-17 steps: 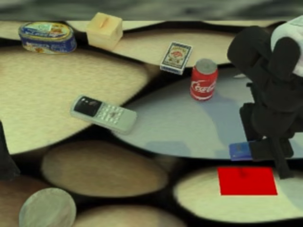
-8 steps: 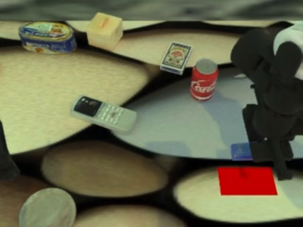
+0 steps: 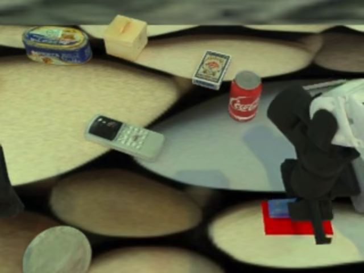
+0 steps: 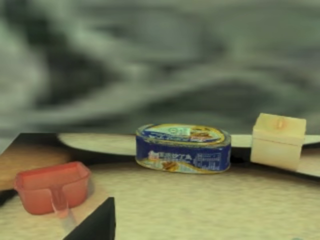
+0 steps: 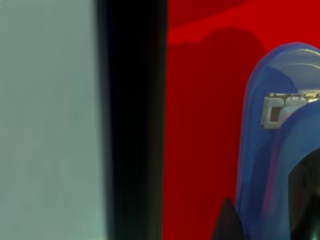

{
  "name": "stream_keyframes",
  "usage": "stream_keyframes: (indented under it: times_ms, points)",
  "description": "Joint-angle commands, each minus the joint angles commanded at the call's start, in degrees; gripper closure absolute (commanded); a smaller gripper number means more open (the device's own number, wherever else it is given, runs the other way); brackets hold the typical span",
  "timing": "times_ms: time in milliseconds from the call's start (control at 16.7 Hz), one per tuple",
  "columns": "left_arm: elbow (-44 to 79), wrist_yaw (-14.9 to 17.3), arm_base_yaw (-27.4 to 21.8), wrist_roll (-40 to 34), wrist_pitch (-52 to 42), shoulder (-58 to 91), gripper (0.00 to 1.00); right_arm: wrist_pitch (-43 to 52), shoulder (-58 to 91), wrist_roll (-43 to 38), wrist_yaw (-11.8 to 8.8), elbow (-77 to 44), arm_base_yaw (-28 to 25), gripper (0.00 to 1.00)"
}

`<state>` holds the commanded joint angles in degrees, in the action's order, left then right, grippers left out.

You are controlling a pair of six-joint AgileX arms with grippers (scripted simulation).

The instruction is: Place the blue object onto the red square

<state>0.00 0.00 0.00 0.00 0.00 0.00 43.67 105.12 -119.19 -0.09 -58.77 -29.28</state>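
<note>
The blue stapler (image 3: 278, 207) sticks out from my right gripper (image 3: 304, 211), which is shut on it. It is over the top left corner of the red square (image 3: 293, 227); whether it touches the patch I cannot tell. The arm hides the stapler's black top and the square's right part. In the right wrist view the stapler's blue nose (image 5: 280, 145) is close up over the red square (image 5: 200, 125), beside a dark fingertip (image 5: 227, 222). My left gripper (image 3: 4, 190) is parked at the table's left edge, open and holding nothing.
Along the back stand an oval blue tin (image 3: 57, 44), a cream box (image 3: 126, 35), a card box (image 3: 211, 69) and a Coca-Cola can (image 3: 245, 95). A grey phone (image 3: 124, 136) lies mid-left and a round grey disc (image 3: 57, 250) front left. The left wrist view shows a red scoop (image 4: 52, 190).
My right arm has swung toward the table's front, carrying the stapler from just behind the red square to over its top left corner. The left arm has not moved.
</note>
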Motion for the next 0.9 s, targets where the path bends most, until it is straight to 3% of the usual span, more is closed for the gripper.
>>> stream_keyframes:
  times_ms: [300, 900]
  points:
    - [0.0, 0.0, 0.0, 0.0, 0.0, 0.0, 0.0, -1.0, 0.4, 0.0, 0.0, 0.8, 0.0, 1.0]
    - [0.0, 0.0, 0.0, 0.0, 0.0, 0.0, 0.0, -1.0, 0.4, 0.0, 0.0, 0.8, 0.0, 0.25]
